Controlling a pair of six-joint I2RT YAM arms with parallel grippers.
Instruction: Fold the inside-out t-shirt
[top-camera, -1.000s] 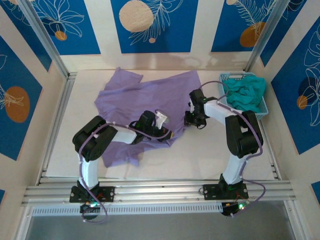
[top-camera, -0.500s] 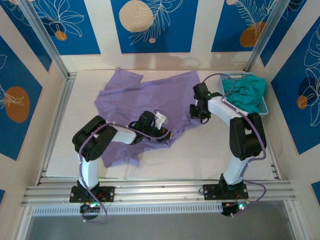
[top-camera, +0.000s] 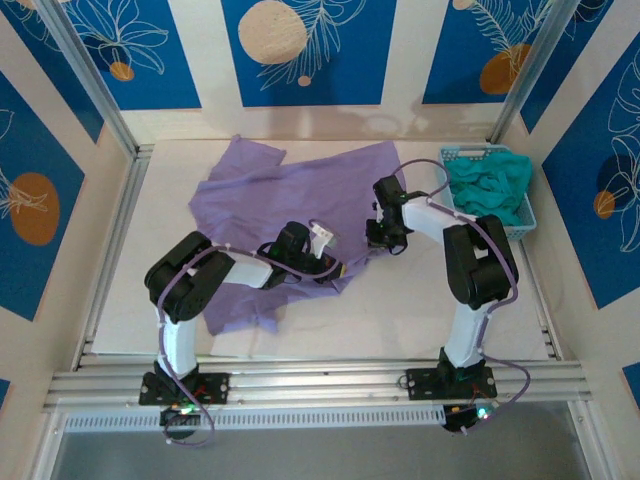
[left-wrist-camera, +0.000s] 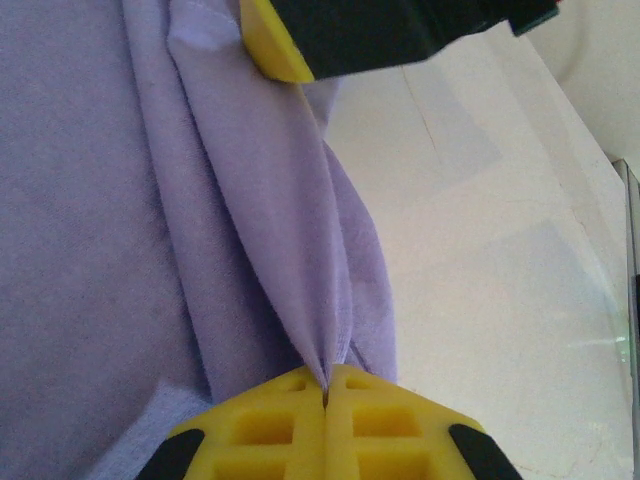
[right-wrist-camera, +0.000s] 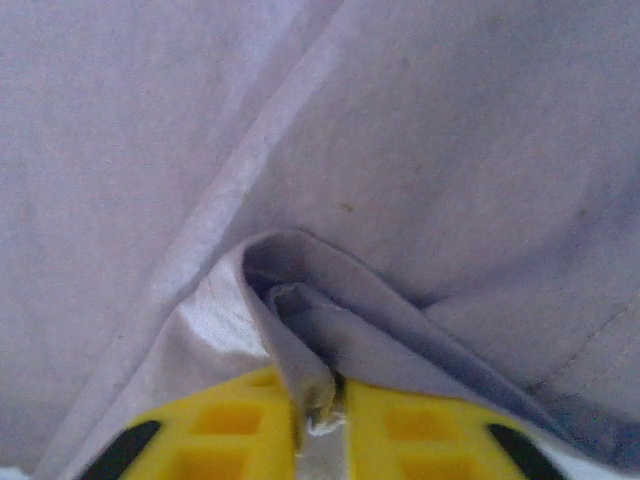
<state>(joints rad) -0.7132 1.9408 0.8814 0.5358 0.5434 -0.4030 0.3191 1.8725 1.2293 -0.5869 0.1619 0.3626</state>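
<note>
Across a white worktop (top-camera: 420, 310), a lavender-purple short-sleeved cloth t-shirt (top-camera: 290, 190) lies rumpled and unfolded. Its long axis runs diagonally from near left to far right, and one flap reaches toward the far edge. Most of the cloth spreads beyond and to the left of both grippers. The left gripper (left-wrist-camera: 327, 385) is clenched on a narrow ridge of cloth at the shirt's near-right edge. Just right of it and slightly beyond, the right gripper (right-wrist-camera: 325, 400) grasps a bunched fold along that edge.

A lavender t-shirt (top-camera: 290, 195) lies rumpled across a white table (top-camera: 420, 310), the left gripper (top-camera: 338, 269) and right gripper (top-camera: 384, 240) at its near-right edge. A teal garment (top-camera: 490, 185) fills the far-right basket (top-camera: 468, 152).
</note>
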